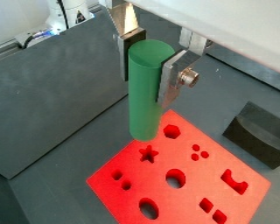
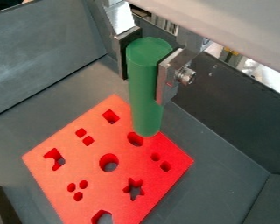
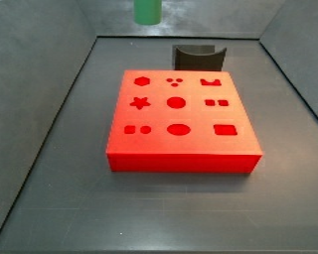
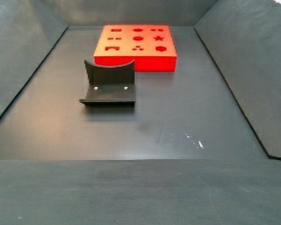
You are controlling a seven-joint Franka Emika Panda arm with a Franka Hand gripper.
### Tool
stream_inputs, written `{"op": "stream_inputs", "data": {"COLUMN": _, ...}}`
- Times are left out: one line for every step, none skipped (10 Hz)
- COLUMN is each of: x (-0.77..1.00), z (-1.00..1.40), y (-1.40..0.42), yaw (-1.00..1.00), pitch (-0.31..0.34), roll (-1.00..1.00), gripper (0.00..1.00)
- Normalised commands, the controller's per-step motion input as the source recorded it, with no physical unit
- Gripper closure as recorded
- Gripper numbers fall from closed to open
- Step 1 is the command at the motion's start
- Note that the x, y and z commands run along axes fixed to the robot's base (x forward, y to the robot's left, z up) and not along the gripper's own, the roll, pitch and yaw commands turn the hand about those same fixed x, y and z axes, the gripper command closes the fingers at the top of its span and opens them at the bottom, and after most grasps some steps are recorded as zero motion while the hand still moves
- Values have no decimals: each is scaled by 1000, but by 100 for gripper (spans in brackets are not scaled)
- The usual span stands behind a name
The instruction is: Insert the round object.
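My gripper [image 1: 147, 74] is shut on the round object [image 1: 146, 96], a long matte green cylinder peg held upright between the silver fingers; both also show in a wrist view, the gripper [image 2: 143, 74] and the peg [image 2: 145, 96]. The peg hangs in the air above the red block [image 1: 201, 185], a flat block with several shaped holes. In both wrist views its lower end lies over the block's edge area. In a side view only the peg's lower end [image 3: 147, 10] shows, high above and behind the red block [image 3: 182, 159]. The gripper itself is out of both side views.
A dark grey curved block [image 3: 195, 52] stands on the floor just beyond the red block and shows in both side views [image 4: 108, 83] and in a wrist view [image 1: 259, 131]. Sloped grey walls [image 3: 43, 119] enclose the floor on all sides.
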Motion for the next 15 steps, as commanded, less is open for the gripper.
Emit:
{"op": "stream_inputs", "data": {"x": 383, "z": -211, "y": 126, "yaw": 0, "pitch": -41, "roll": 61, "gripper": 100}}
{"op": "stream_inputs", "data": {"x": 520, "z": -403, "y": 297, "yaw": 0, "pitch": -96, "roll": 61, "gripper": 100}}
{"op": "stream_inputs", "data": {"x": 557, "z": -474, "y": 331, "yaw": -26, "pitch": -144, "roll": 77, "gripper": 100}}
{"op": "stream_inputs", "data": {"x": 529, "z": -494, "y": 263, "yaw": -29, "pitch": -157, "roll": 191, "gripper": 100}}
{"op": "stream_inputs", "data": {"x": 331, "z": -483, "y": 140, "yaw": -20, "pitch": -130, "roll": 314, "gripper": 100}}
{"op": "stream_inputs", "data": {"x": 171, "z": -571, "y": 66, "yaw": 0, "pitch": -101, "roll": 317, "gripper": 100}}
{"op": "stream_inputs", "data": {"x": 134, "z": -623, "y": 43, "yaw": 0, "pitch": -100, "roll": 294, "gripper": 100}}
{"op": "stream_inputs", "data": {"x": 0, "z": -377, "y": 0, "yaw": 0, "pitch": -36, "roll": 166, "gripper": 100}}
{"op": "stream_inputs", "data": {"x": 63, "z": -209, "y": 37, "yaw": 0, "pitch": -26, "roll": 0, "gripper": 100}}
{"op": "stream_inputs", "data": {"x": 171, "z": -480, "y": 0, "yaw": 0, "pitch": -116, "roll": 20, "gripper": 100}}
{"op": "stream_inputs", "data": {"x": 249, "z": -574, "y": 0, "yaw": -23, "pitch": -134, "roll": 74, "gripper": 100}}
{"op": "stream_inputs", "data": {"x": 297, "z": -577, "y": 0, "yaw": -34, "pitch": -153, "roll": 87, "gripper": 100}}
{"op": "stream_inputs", "data": {"x": 306, "z": -577, "y": 0, "yaw": -54, "pitch": -166, "roll": 91, "gripper": 100}}
{"op": "stream_inputs", "data": {"x": 180, "z": -540, "y": 0, "yaw": -46, "pitch": -147, "roll": 97, "gripper": 100}}
{"op": "stream_inputs", "data": {"x": 0, "z": -340, "y": 0, "yaw": 0, "pitch": -30, "roll": 121, "gripper": 100}}
